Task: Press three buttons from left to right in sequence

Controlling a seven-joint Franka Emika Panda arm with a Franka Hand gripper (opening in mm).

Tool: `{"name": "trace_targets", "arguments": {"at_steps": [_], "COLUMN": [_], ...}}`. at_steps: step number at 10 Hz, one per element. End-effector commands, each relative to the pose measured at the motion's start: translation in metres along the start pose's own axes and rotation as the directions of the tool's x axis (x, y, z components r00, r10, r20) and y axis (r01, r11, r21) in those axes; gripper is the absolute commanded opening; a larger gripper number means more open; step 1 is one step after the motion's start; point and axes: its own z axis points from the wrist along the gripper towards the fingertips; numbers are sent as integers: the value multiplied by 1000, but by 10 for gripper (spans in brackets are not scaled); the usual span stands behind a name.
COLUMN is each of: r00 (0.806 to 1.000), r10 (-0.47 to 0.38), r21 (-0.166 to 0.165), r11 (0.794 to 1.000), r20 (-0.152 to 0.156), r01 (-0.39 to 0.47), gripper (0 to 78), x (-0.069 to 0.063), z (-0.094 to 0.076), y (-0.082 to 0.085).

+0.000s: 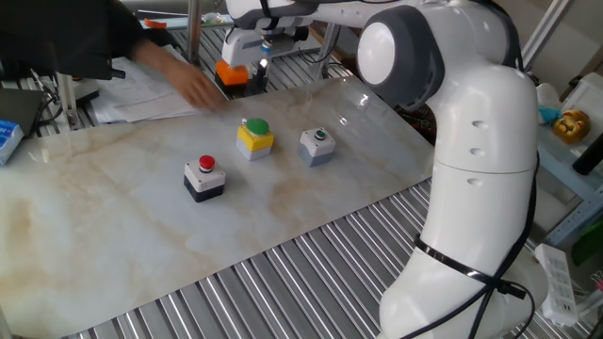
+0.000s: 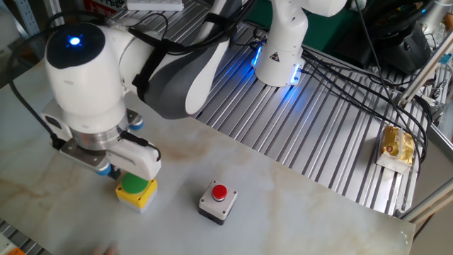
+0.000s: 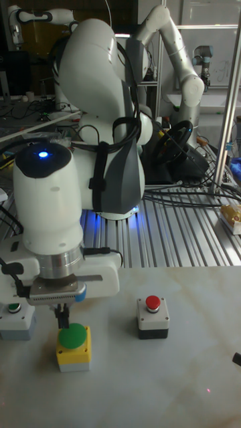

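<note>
Three buttons stand in a row on the marble table. The red button on its white-topped black box (image 1: pixel 203 176) (image 3: pixel 152 315) is at the left in one fixed view. The green button on the yellow box (image 1: pixel 255 137) (image 2: pixel 136 192) (image 3: pixel 72 346) is in the middle. The small dark-green button on the grey box (image 1: pixel 317 144) (image 3: pixel 17 319) is at the right. My gripper (image 1: pixel 258 79) (image 3: pixel 62 315) hangs above and behind the green button, not touching it. Its dark fingertips are pressed together and hold nothing. In the other fixed view the wrist hides them.
An orange box (image 1: pixel 233 73) sits at the table's back edge. A person's hand (image 1: pixel 193 85) reaches in beside it, in front of a stack of papers (image 1: pixel 155 80). A slatted metal surface (image 1: pixel 311 273) borders the marble top.
</note>
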Motion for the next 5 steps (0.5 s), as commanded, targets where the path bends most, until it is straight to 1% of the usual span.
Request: {"name": "trace_targets", "arguments": {"at_steps": [1, 3, 5], "r00": [997, 997, 997], "r10": [78, 72, 82], "r21": [-19, -23, -20], "r11": [997, 997, 996], "r20": [-9, -5, -4], "r01": [-78, -72, -82], "gripper": [11, 11, 11], "x": [9, 12, 13], "z": [13, 23, 25], "y": [-6, -18, -17]}}
